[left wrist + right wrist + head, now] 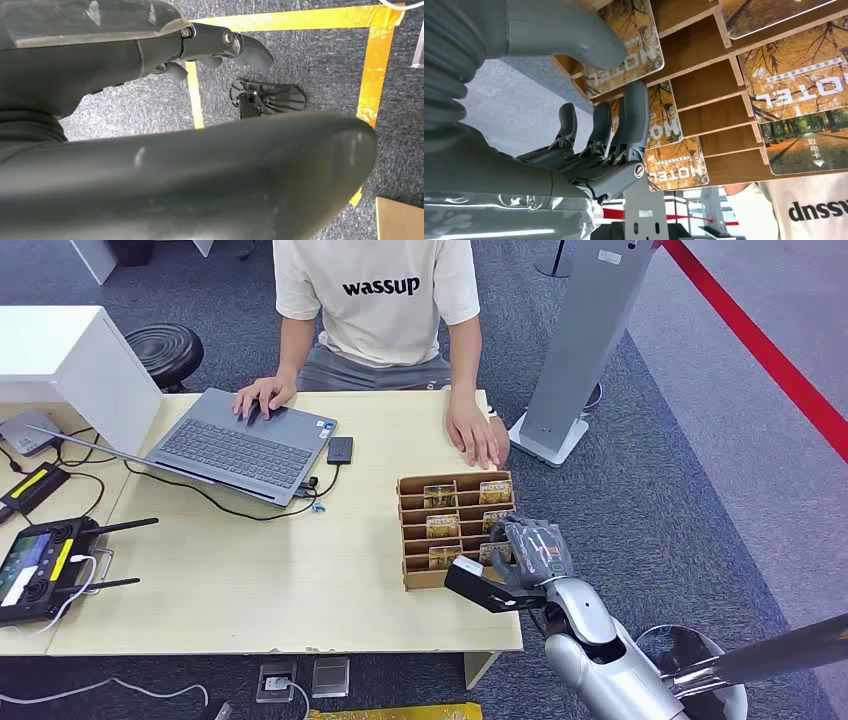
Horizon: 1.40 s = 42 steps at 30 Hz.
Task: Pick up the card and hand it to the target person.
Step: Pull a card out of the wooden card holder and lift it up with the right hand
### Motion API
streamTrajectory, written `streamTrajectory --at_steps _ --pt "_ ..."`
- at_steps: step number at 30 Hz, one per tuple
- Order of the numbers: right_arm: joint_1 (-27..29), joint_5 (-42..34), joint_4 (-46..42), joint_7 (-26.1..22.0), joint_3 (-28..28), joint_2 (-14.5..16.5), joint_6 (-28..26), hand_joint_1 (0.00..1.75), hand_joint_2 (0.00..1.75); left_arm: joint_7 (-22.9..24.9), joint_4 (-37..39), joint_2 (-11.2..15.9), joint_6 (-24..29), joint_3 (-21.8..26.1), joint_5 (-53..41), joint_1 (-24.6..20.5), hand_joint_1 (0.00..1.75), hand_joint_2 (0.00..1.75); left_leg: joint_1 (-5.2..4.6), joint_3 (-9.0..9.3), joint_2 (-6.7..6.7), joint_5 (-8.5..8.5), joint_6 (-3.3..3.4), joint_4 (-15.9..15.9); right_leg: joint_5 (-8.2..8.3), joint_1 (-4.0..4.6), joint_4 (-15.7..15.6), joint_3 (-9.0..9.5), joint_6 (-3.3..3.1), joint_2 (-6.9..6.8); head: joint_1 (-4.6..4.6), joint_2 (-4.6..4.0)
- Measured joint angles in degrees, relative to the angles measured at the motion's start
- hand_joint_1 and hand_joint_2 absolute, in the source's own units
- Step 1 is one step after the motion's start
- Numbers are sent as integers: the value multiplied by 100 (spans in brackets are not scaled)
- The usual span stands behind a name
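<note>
Pale wooden table on grey-blue carpet, bearing an open laptop at far left, a small black box beside it, a controller at near left and a slotted cardboard rack of hotel cards at near right; person in a cream shirt seated at the far edge, grey stand and red floor line to the right. Right hand at the rack's near right corner, fingers spread apart and reaching between the cards, thumb against one card, nothing plainly gripped. Left hand hanging over carpet with yellow tape, fingers extended, holding nothing.
</note>
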Motion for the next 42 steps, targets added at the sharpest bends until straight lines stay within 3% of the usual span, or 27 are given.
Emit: streamTrajectory --at_steps 1,2,3,24,37,42 --pt "2 0 -6 3 -1 -3 13 105 175 1 0 1 0 0 0 0 0 116 0 0 0 0 0 0 0 0 0 0 0 0 0 0" --pt "3 1 -14 6 -1 -5 23 105 175 1 0 2 1 0 0 0 0 131 0 0 0 0 0 0 0 0 0 0 0 0 -1 0" --pt "7 2 -27 12 -2 -11 44 105 175 2 0 4 1 0 0 0 0 175 0 0 0 0 0 0 0 0 0 0 0 0 -1 0" --pt "83 138 -153 14 5 -31 242 108 175 10 0 12 1 0 1 -1 0 175 0 2 1 0 0 0 0 0 0 1 0 0 1 0" --pt "109 302 -165 14 85 4 355 93 175 11 0 12 19 0 21 -2 0 175 0 8 3 0 0 0 0 0 0 5 0 3 3 0" --pt "113 307 -161 4 140 11 366 96 175 16 0 12 51 0 39 -2 0 175 1 17 15 -2 -3 0 1 1 0 10 -3 17 3 0"
